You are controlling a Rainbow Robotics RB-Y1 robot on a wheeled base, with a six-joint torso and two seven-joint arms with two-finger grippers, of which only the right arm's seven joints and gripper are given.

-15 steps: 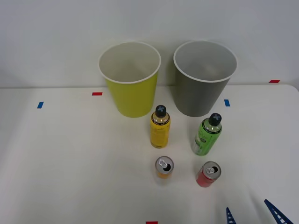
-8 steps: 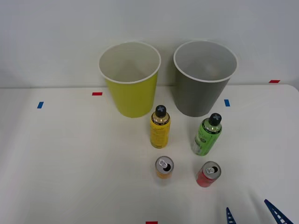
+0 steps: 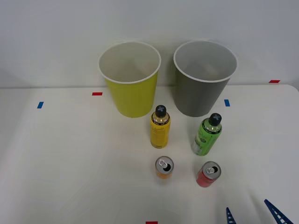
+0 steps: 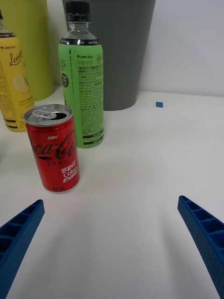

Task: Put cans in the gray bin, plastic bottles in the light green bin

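right tool (image 3: 254, 213) spread wide, empty; near table edge | red can (image 4: 52, 148) ahead; bare table (image 3: 70, 163) between

Front view: camera set high, looking forward and down over the white table (image 3: 70, 163), far enough off to take in both bins at upper centre and the wall behind, with the right gripper (image 3: 254, 215) at the lower right edge. Right wrist view: camera low, near table height, facing level and close on the red can (image 4: 53, 149) and green bottle (image 4: 81, 84). Shared ground: red can (image 3: 208, 174), green bottle (image 3: 206, 135), yellow bottle (image 3: 160, 127), gray bin (image 3: 198, 93), light green bin (image 3: 133, 95).
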